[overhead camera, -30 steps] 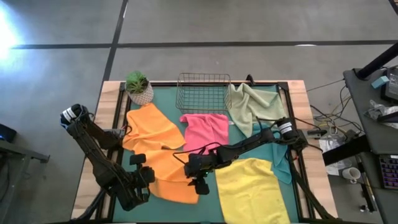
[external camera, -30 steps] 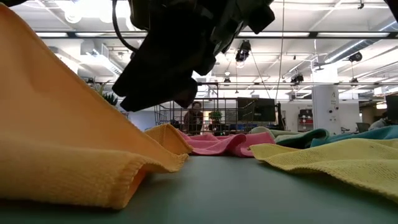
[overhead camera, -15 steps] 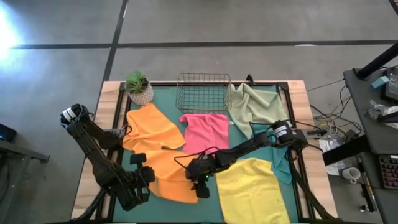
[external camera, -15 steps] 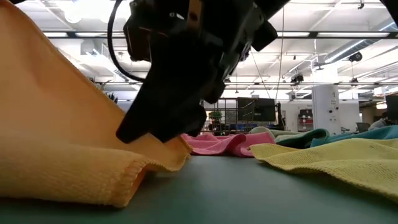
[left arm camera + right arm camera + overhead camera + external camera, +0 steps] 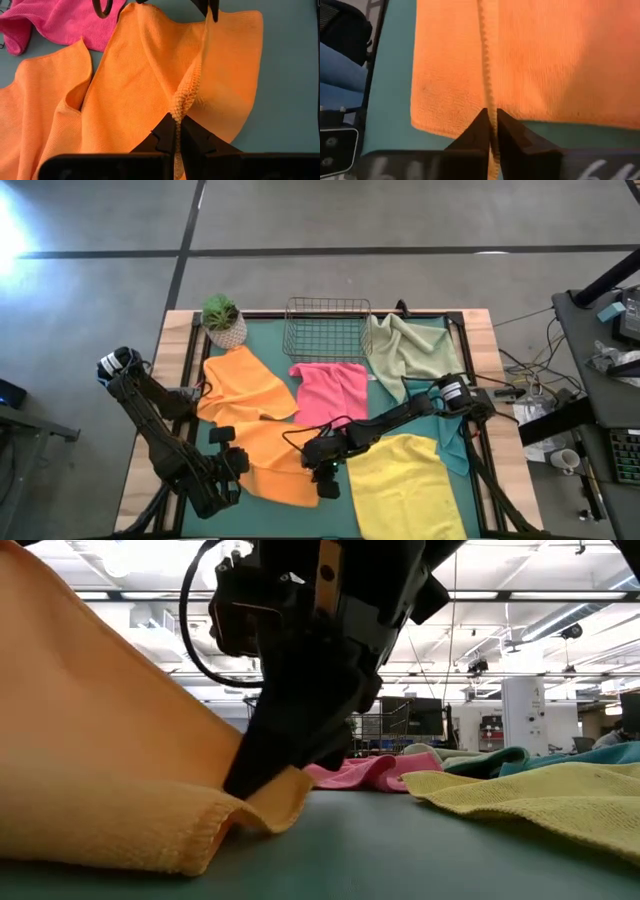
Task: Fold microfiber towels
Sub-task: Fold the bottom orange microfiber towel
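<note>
Orange towel [image 5: 270, 465] edges pinched, L claw [image 5: 178, 131], R claw [image 5: 491, 131], towel btwn

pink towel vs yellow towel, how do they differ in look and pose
The pink towel lies mid-table just in front of the wire basket; the yellow towel lies at the near edge, right side. The pink towel looks smaller and rumpled; the yellow towel is spread wider and flatter. Neither is folded or held.
</note>
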Tool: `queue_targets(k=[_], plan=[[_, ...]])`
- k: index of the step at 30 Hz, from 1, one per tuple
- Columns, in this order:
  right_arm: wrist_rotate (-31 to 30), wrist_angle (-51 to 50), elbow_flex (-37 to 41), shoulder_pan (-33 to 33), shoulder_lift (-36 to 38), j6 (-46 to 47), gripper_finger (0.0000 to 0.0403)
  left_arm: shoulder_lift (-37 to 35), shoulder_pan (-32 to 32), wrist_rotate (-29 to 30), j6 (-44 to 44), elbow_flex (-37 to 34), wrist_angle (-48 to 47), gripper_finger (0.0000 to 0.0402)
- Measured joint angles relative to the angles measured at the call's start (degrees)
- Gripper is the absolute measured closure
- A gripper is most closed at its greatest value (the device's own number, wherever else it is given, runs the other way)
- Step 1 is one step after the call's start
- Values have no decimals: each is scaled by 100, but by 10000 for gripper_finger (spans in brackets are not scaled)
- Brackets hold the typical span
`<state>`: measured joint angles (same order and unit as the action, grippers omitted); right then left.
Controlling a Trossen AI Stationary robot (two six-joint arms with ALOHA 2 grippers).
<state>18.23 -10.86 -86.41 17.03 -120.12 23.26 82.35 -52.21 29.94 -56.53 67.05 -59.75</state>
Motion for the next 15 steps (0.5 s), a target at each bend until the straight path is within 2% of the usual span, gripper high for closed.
queue_targets(k=[7,15], plan=[[-48,-204,-5,98,510,559,394,-11,0,-246,216,8,0,401],[-1241,-978,-9,292,1372,1243,394,-202,2,-719,657,91,-29,401]])
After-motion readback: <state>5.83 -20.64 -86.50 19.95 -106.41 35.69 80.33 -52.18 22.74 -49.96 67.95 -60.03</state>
